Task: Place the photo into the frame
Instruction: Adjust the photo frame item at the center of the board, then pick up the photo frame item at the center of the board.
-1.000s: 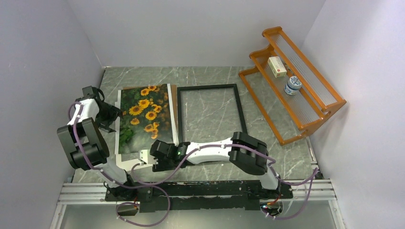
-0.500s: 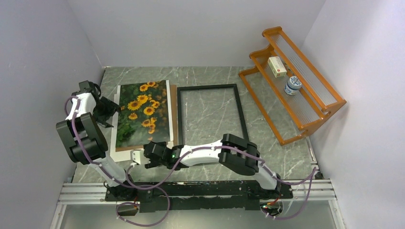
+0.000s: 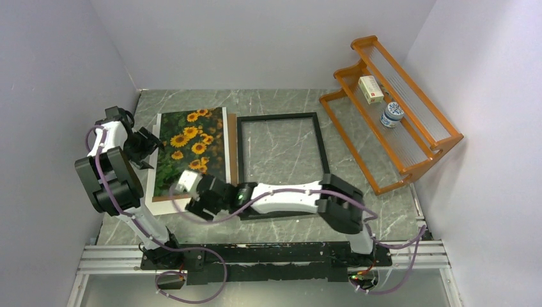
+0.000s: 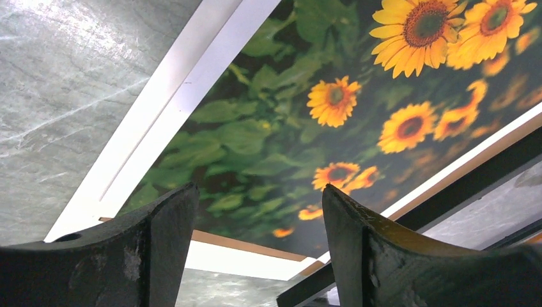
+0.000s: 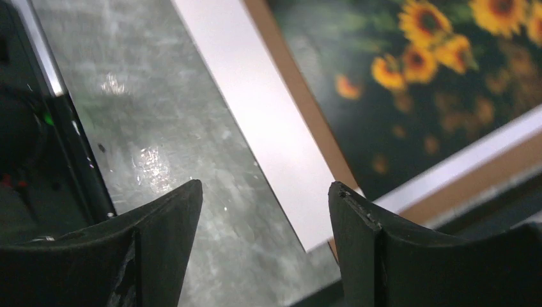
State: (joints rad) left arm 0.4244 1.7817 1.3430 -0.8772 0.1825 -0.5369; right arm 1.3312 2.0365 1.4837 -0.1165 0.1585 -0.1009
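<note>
The sunflower photo [image 3: 190, 148] lies on a white mat [image 3: 153, 185] and a brown board [image 3: 232, 150], left of the empty black frame [image 3: 283, 117] on the table. My left gripper [image 3: 149, 142] is open and empty at the photo's left edge. In the left wrist view its fingers [image 4: 163, 224] hover over the photo [image 4: 358, 121], the mat [image 4: 185, 96] and the frame's edge [image 4: 473, 182]. My right gripper [image 3: 190, 206] is open and empty above the mat's near edge. The right wrist view shows the photo [image 5: 441, 89], the mat [image 5: 268, 141] and the board [image 5: 297, 105].
An orange wooden rack [image 3: 393, 109] stands at the back right with a small box [image 3: 371, 89] and a blue-white jar [image 3: 391, 114] on it. Grey walls close the left, back and right. The arms' base rail [image 3: 255, 256] runs along the near edge.
The photo stack has slid a little left and settled flat. My right gripper has swung left and then forward over the mat's near edge. My left gripper has shifted slightly forward.
</note>
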